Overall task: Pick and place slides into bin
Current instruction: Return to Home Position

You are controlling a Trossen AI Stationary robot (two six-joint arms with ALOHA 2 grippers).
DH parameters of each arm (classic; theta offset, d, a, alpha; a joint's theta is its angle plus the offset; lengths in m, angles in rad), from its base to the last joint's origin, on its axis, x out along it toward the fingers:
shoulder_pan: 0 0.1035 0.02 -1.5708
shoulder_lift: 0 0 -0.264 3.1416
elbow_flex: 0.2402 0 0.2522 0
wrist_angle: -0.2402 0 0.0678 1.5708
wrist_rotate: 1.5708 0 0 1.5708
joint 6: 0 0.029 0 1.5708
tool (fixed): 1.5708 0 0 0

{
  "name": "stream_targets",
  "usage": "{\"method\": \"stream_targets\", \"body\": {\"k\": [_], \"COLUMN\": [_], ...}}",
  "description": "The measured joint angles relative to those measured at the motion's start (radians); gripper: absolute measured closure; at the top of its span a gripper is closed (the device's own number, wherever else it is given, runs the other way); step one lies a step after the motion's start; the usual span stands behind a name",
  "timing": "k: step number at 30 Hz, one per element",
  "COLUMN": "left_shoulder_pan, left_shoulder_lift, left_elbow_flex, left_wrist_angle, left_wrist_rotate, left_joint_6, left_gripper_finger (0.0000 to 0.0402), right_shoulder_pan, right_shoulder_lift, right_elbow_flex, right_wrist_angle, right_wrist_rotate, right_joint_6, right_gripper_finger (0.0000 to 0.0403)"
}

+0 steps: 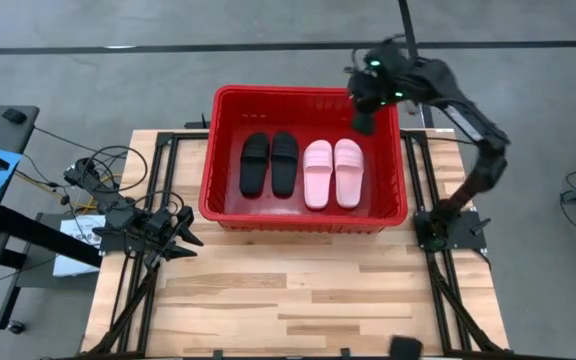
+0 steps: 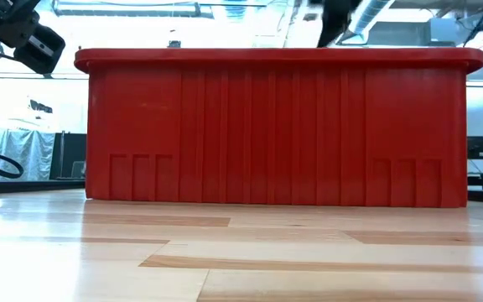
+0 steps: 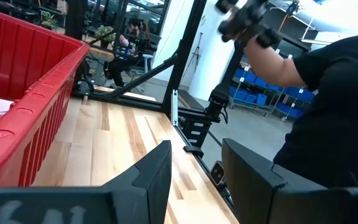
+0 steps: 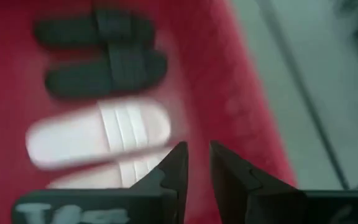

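The red bin (image 1: 308, 95) stands on the far half of the table. It also shows in the low view (image 2: 275, 126) and the left wrist view (image 3: 30, 106). Two black slides (image 1: 270, 163) and two pink slides (image 1: 333, 172) lie side by side on its floor, soles down. My right gripper (image 1: 366, 122) hovers over the bin's far right corner, empty, its fingers a narrow gap apart (image 4: 196, 152). The right wrist view looks down on the black slides (image 4: 101, 56) and the pink slides (image 4: 98, 134). My left gripper (image 1: 190, 238) waits open at the table's left, near the bin's near left corner (image 3: 194, 155).
Bare wooden table top (image 1: 298, 300) lies in front of the bin. Cables and a small box (image 1: 88, 185) sit off the table's left edge. A person in a black top (image 3: 334, 112) shows at the table's right side in the left wrist view.
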Motion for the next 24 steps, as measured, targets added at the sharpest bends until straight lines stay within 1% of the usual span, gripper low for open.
{"method": "stream_targets", "body": {"k": [7,12,16,20,22,24], "left_shoulder_pan": [0.000,0.000,0.000,0.000,0.000,0.000], "left_shoulder_lift": [0.000,0.000,0.000,0.000,0.000,0.000], "left_elbow_flex": [0.000,0.000,0.000,0.000,0.000,0.000], "left_wrist_angle": [0.002,0.039,0.068,0.090,0.095,0.102], "left_wrist_rotate": [0.000,0.000,0.000,-0.007,-0.066,-0.125], "left_joint_6": [0.000,0.017,0.019,0.019,0.012,0.009], "left_gripper_finger": [0.0269,0.0269,0.0269,0.0269,0.0269,0.0269], "right_shoulder_pan": [0.085,0.143,0.212,0.295,0.345,0.406], "right_shoulder_lift": [-0.214,-0.343,-0.423,-0.474,-0.494,-0.516], "right_elbow_flex": [0.000,0.001,0.001,0.001,0.001,0.000], "right_wrist_angle": [0.219,0.382,0.438,0.422,0.425,0.425], "right_wrist_rotate": [-0.003,-0.003,-0.003,-0.005,-0.011,-0.071], "right_joint_6": [0.207,0.357,0.476,0.667,0.685,0.636], "right_gripper_finger": [0.0346,0.0346,0.0346,0.0346,0.0346,0.0346]}}
